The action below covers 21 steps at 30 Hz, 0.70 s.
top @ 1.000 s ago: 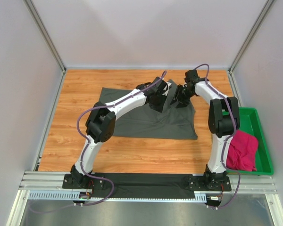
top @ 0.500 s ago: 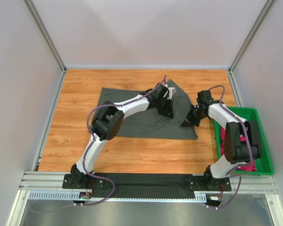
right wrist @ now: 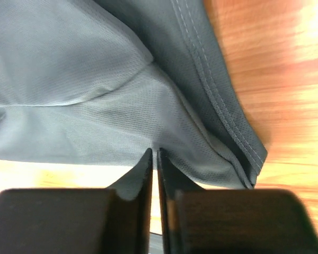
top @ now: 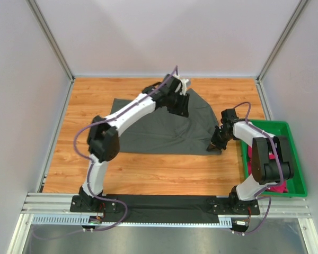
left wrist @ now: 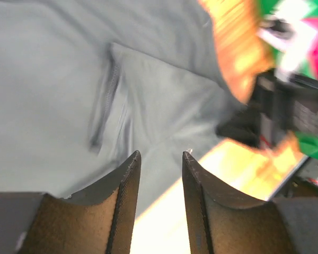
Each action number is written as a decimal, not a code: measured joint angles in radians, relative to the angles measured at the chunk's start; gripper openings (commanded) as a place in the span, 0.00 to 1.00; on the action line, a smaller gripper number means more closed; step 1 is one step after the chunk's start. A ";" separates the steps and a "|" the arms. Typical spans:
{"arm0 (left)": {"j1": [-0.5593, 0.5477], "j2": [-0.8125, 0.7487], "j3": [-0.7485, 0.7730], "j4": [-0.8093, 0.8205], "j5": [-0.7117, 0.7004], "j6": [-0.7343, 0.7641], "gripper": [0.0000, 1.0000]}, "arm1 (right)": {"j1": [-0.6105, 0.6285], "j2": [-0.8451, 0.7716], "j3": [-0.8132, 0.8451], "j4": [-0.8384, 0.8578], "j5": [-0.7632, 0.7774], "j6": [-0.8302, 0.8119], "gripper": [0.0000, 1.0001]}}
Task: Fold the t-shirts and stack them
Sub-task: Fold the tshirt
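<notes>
The grey t-shirt [top: 159,132] lies spread across the middle of the wooden tabletop [top: 90,106], mostly flat, with its far right part drawn up into a peak and a crease running down toward the near right corner. The left arm [top: 132,111] reaches diagonally over the shirt, and the left fingers [top: 181,107] hang above its far right part. In the left wrist view, which is blurred, those fingers stand clearly apart with nothing between them and grey cloth and bright tabletop showing beyond the gap.

The right fingers [top: 216,143] are down at the shirt's near right corner, close to the edge of the green tray [top: 292,142]. From the right wrist they are pressed almost together, leaving only a thin slit, and a fold of the grey cloth runs straight to their tips beside the stitched hem; they seem to be pinching that thin layer, though the cloth inside the slit cannot be made out.

The pink t-shirt [top: 280,186] sits bunched in the near end of the tray, largely hidden behind the right arm [top: 267,159]
</notes>
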 measured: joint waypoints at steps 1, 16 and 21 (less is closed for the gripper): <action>0.006 -0.072 -0.023 -0.013 -0.018 0.010 0.42 | 0.000 0.000 0.010 -0.010 0.006 -0.008 0.22; 0.489 -0.652 -0.871 -0.089 -0.220 0.021 0.03 | 0.082 0.071 0.177 -0.028 -0.020 0.008 0.04; 0.598 -0.555 -0.890 -0.080 -0.244 0.016 0.00 | 0.082 0.108 0.177 -0.027 -0.015 0.011 0.00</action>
